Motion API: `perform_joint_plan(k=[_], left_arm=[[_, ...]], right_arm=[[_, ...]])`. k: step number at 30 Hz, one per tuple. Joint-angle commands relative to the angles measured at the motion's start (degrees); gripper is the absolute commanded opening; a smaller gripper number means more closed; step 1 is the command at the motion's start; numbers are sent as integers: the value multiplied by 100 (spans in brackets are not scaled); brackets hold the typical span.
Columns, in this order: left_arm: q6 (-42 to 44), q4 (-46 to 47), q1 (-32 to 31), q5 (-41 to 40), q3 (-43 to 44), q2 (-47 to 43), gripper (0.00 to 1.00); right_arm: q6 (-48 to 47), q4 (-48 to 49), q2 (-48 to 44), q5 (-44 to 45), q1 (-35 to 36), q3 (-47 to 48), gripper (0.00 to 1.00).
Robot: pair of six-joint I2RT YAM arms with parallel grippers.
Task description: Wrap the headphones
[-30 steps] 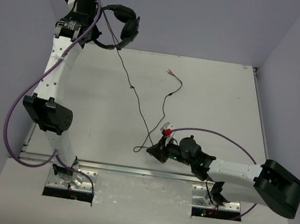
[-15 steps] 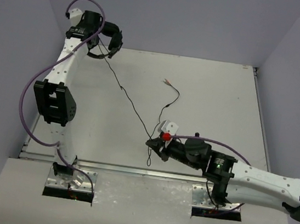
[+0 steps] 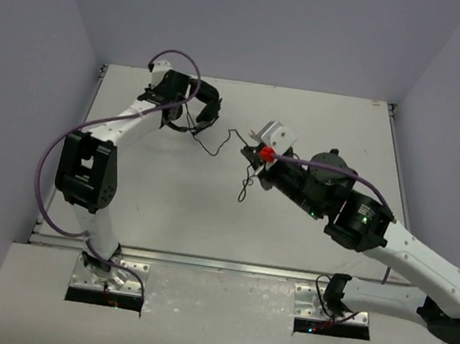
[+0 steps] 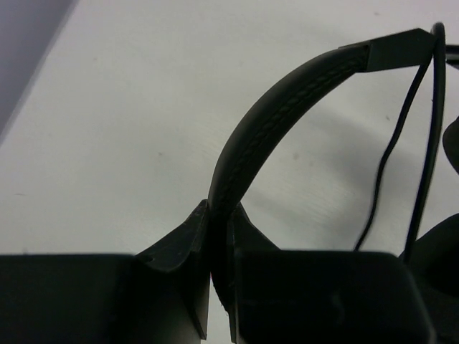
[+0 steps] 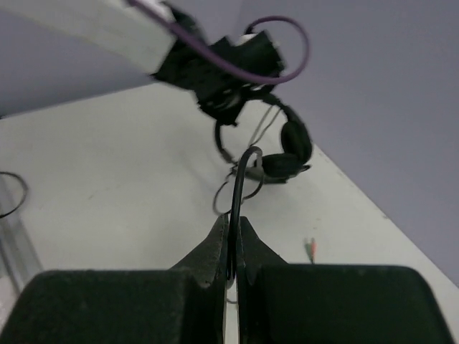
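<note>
The black headphones (image 3: 210,110) hang at the back left of the table, held by the headband (image 4: 287,100). My left gripper (image 3: 190,99) is shut on that headband, which sits between its jaws in the left wrist view (image 4: 220,213). The thin black cable (image 3: 216,146) runs from the headphones to my right gripper (image 3: 249,152), which is shut on it. A loose stretch dangles below (image 3: 242,192). In the right wrist view the cable (image 5: 239,179) rises from my right gripper (image 5: 234,225) toward the headphones (image 5: 290,152). A small plug (image 5: 313,248) lies on the table.
The white table (image 3: 347,120) has grey walls at the back and both sides. The purple robot cables (image 3: 50,157) loop beside the left arm. The right arm (image 3: 398,245) stretches across the table's right half.
My left arm has lowered the headphones toward the table. My right arm has lifted and carried the cable from the front toward the table's middle.
</note>
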Motion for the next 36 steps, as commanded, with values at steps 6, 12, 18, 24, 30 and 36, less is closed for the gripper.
perform_joint_plan(k=[6, 12, 18, 24, 30, 36], left_arm=[[333, 3270, -723, 669, -2452, -1434, 0], [281, 2085, -1084, 45, -1647, -767, 0], [676, 2144, -1532, 166, -1625, -686, 0], [984, 2937, -2075, 1783, -2882, -1908, 0], [686, 1147, -3427, 1644, -2963, -2471, 0], [571, -727, -4019, 2303, -3180, -3085, 1]], right_arm=[[-534, -936, 1044, -919, -2089, 2587, 1], [-332, -1569, 1730, -1508, -2337, 4021, 1], [-647, -2140, 2652, -1351, -2390, 5663, 1], [-623, -1693, 2802, -1918, -3522, 5454, 1], [159, -1394, 3259, -3027, -5034, 5445, 1], [555, -1218, 3857, -3723, -5799, 5700, 1]])
